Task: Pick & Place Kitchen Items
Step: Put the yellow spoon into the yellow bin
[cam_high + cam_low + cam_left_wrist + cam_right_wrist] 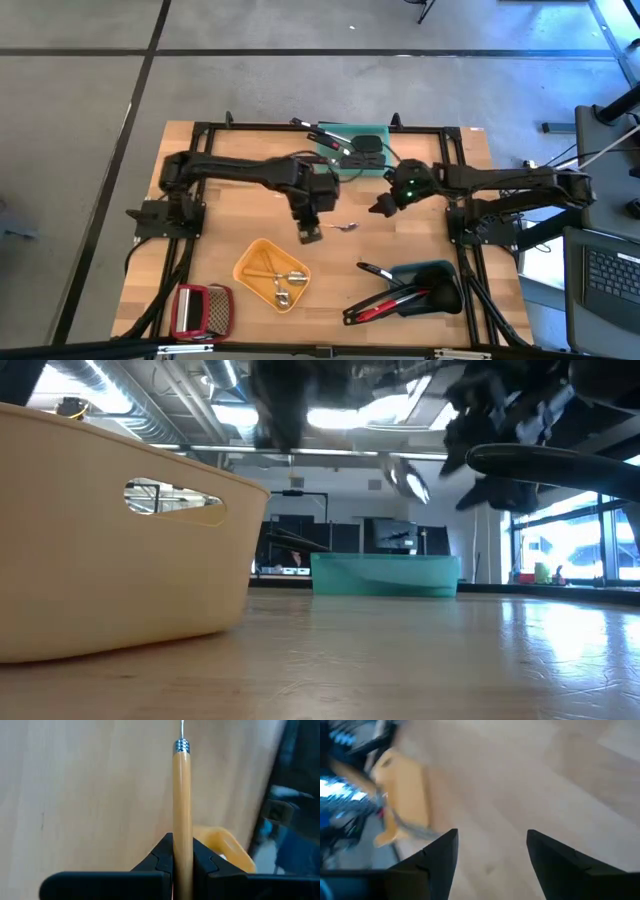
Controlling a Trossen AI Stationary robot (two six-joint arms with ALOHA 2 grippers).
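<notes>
Two pads of the left gripper (182,865) pinch a wood-handled spoon (182,795) above mid-table; carry it level to the yellow tray (252,268). Right gripper (492,852) hangs open, empty, alongside.

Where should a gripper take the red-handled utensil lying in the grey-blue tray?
Grip the red-handled utensil by the handle end that juts out past the grey-blue tray's rim. Come from above, fingers across the handle. Its other end lies crowded inside the tray.

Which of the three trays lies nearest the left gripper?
The yellow tray, just below the left gripper; the teal tray and grey-blue tray lie farther off.
</notes>
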